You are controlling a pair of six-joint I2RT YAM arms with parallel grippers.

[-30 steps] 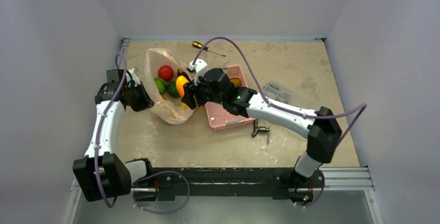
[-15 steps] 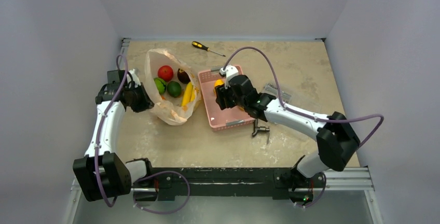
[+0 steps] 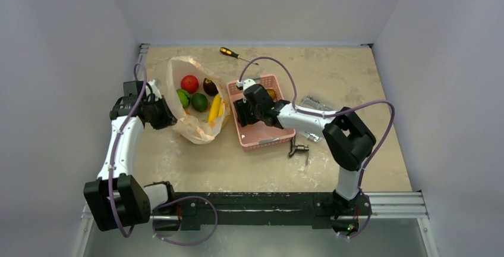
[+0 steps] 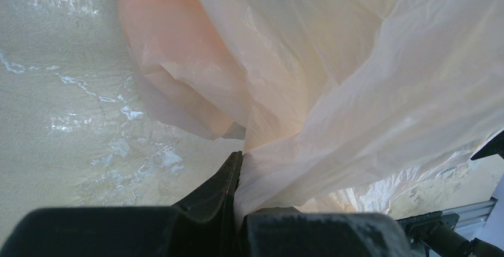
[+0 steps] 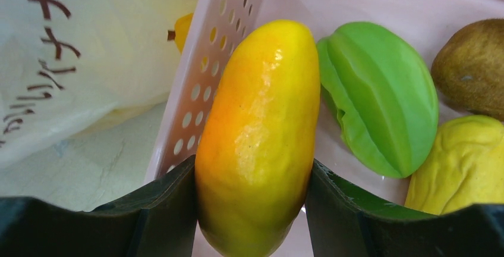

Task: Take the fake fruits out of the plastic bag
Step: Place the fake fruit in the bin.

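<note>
Nearest to the left wrist camera, at the bottom centre of its frame, I am seeing the left gripper (image 4: 236, 171) pressed together and pinching a fold of the plastic bag (image 4: 368, 90). In the right wrist view the right gripper (image 5: 252, 171) is pinching a yellow-orange oblong fruit (image 5: 261, 120) between its two fingers. It is holding this fruit inside the pink basket (image 5: 220, 78), beside its left wall. Behind it, inside the basket, a green ribbed fruit (image 5: 380, 96), a brown kiwi (image 5: 472, 66) and a yellow lumpy fruit (image 5: 463, 162) are lying close together.

In the top view the bag is lying open at centre left, just beside the basket. Inside it the yellow bananas (image 3: 215, 108) are lying on the right and two green round fruits (image 3: 183, 97) on the left. The red apple (image 3: 189, 83) and the dark purple-brown fruit (image 3: 209, 86) are lying further back. A small dark metal part (image 3: 297, 148) is sitting just below the basket, and a clear packet (image 3: 315, 103) is on its right. At the upper centre, a screwdriver (image 3: 236, 55) is lying on the table (image 3: 238, 168).
</note>
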